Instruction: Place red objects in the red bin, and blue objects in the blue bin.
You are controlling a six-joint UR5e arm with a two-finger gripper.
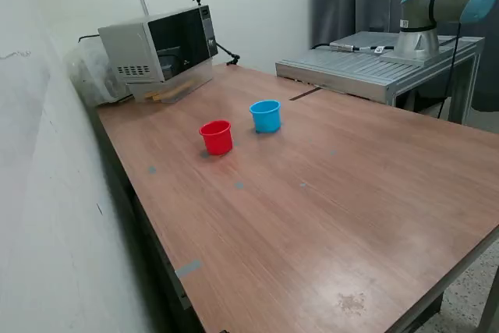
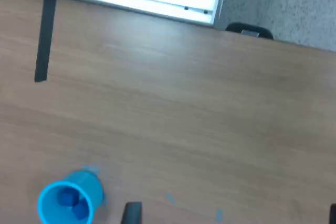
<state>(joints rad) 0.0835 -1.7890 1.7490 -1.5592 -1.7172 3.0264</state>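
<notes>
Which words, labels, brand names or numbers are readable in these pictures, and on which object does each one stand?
No text can be read in either view.
The microwave has a control panel at its side, but any marks there are too small to read.
The red cup and the blue cup show no print.

Arm (image 1: 437, 7): you've got silver-grey metal tube sections w/ light-blue plastic joint caps, round grey base flange w/ a dark ring above it. Black cable hangs down beside it. Gripper fingertips (image 2: 131, 213): dark, blurred stubs at the wrist view's edge; no markings legible.
</notes>
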